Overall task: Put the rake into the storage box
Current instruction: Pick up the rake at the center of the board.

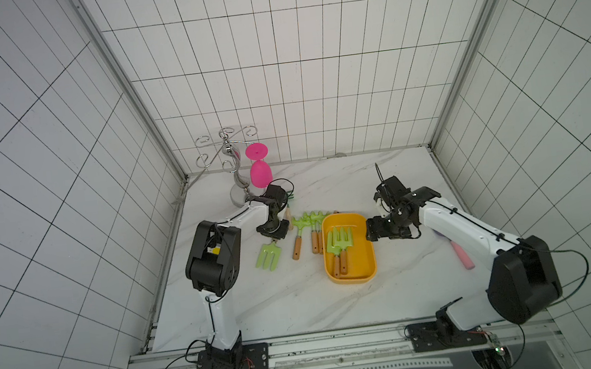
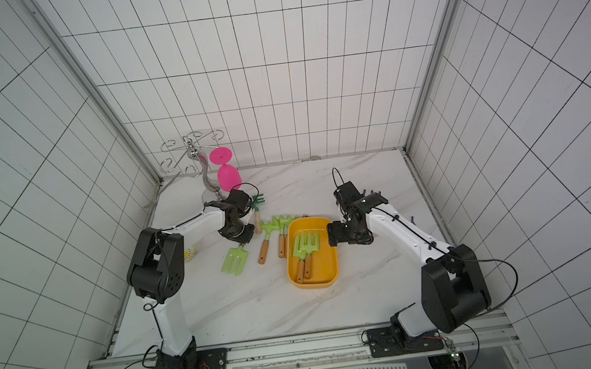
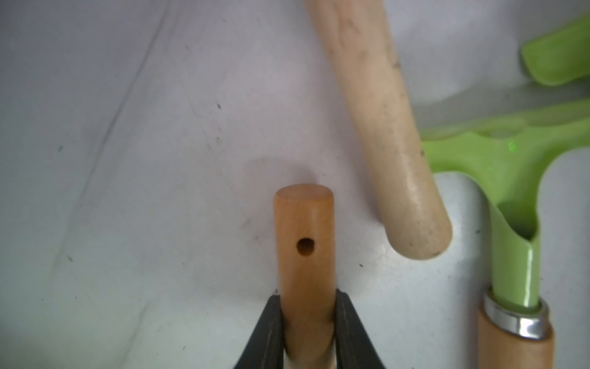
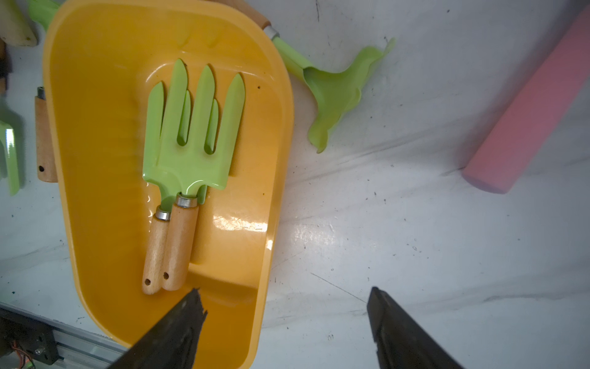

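Only the left wrist view shows the grip itself: the left gripper (image 3: 308, 332) has its two black jaws closed on the orange wooden handle of a rake (image 3: 305, 255), whose free end with a small drilled hole sticks out past them. Beside it lies a paler wooden handle (image 3: 383, 127), and just beyond that a green tool neck (image 3: 514, 255).

In both top views that gripper's body hides the handle, and only the rake's green tines (image 1: 268, 256) show, on the side of the storage box (image 1: 368, 257) nearer the left arm, apart from it. The left arm reaches forward, wrist bent down over the table.

The right wrist view shows the right gripper (image 4: 284, 319) with jaws spread wide, holding nothing, one finger over the box's rim. Two green forks (image 4: 191, 143) lie inside the box. A pink cylinder (image 4: 536, 111) lies beyond it.
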Robot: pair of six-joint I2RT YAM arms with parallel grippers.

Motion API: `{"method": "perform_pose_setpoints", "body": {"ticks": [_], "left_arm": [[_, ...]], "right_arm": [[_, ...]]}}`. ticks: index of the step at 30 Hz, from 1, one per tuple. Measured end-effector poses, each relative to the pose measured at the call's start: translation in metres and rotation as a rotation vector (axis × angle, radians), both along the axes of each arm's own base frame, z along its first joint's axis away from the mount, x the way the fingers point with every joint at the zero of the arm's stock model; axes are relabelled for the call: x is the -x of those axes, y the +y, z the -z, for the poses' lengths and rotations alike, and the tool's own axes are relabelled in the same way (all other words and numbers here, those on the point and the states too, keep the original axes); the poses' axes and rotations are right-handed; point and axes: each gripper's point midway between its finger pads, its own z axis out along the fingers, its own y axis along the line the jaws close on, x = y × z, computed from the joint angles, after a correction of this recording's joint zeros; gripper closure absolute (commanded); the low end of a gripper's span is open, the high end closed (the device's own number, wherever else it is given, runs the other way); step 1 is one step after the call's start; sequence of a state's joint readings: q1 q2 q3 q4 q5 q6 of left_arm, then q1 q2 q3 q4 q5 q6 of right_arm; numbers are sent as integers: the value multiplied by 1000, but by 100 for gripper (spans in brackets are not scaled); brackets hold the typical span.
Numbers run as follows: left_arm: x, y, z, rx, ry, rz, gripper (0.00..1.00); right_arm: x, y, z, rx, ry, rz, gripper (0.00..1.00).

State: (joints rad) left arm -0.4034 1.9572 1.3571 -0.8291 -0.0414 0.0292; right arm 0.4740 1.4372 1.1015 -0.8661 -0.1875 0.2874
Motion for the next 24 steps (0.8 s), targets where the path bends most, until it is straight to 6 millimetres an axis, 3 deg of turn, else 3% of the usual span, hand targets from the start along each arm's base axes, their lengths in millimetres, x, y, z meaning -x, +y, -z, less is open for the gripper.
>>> {"method": "perform_pose_setpoints", "body": {"ticks": [4, 9, 14, 17, 20, 24], "left_arm": [[24, -22, -40, 28, -19, 48, 100], [55, -73, -142, 285, -147, 154, 100], [86, -98, -215, 624, -171, 222, 100], [99, -112, -239, 855, -129, 243, 100], [109, -124, -246, 1039, -37, 245, 100], [126, -137, -252, 1180, 95, 278, 100]], "right_arm": [[3, 7, -19, -52, -60, -68, 16], [2, 30, -58, -209, -177, -154, 19], [-6, 72, -114, -500, -331, -218, 23], [4, 89, -150, -662, -447, -281, 24], [14, 101, -179, -781, -505, -348, 28], [17, 116, -195, -884, -523, -391, 31]]}}
